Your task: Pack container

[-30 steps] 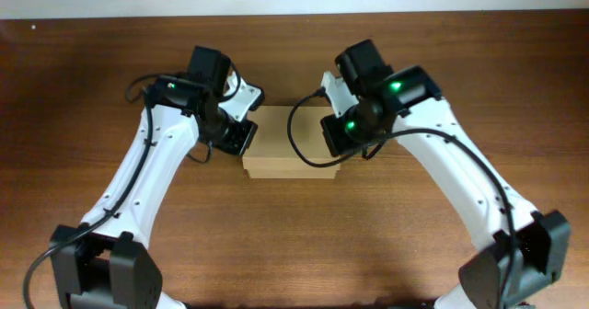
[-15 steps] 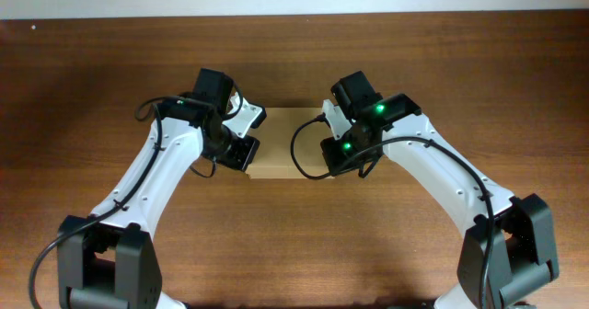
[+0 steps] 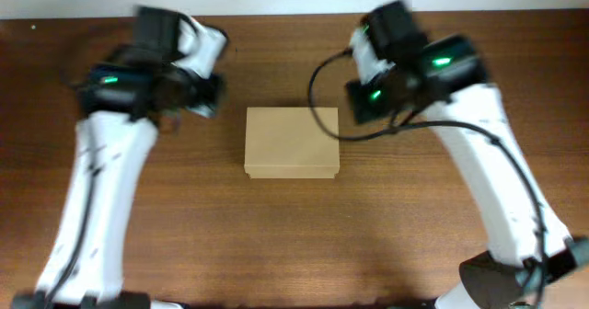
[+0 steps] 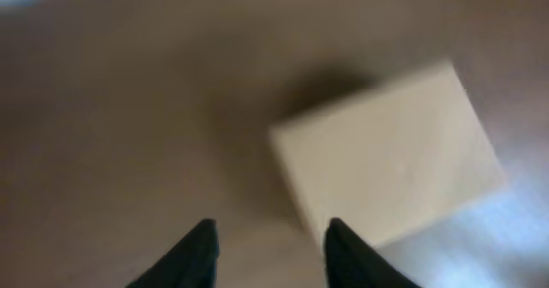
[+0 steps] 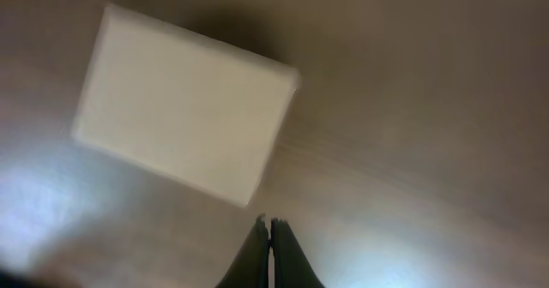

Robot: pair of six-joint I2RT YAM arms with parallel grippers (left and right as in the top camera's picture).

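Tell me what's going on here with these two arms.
Two robot arms are pulling away from a cardboard box. It sits shut on the table, and neither arm touches it. The left tool is open and empty; the right tool is shut on nothing.

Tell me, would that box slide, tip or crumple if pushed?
The box looks low, flat and closed, so it would probably slide rather than tip. The table looks smooth, so it likely slides easily. It looks like plain cardboard, so it is probably light and may dent under a hard squeeze.
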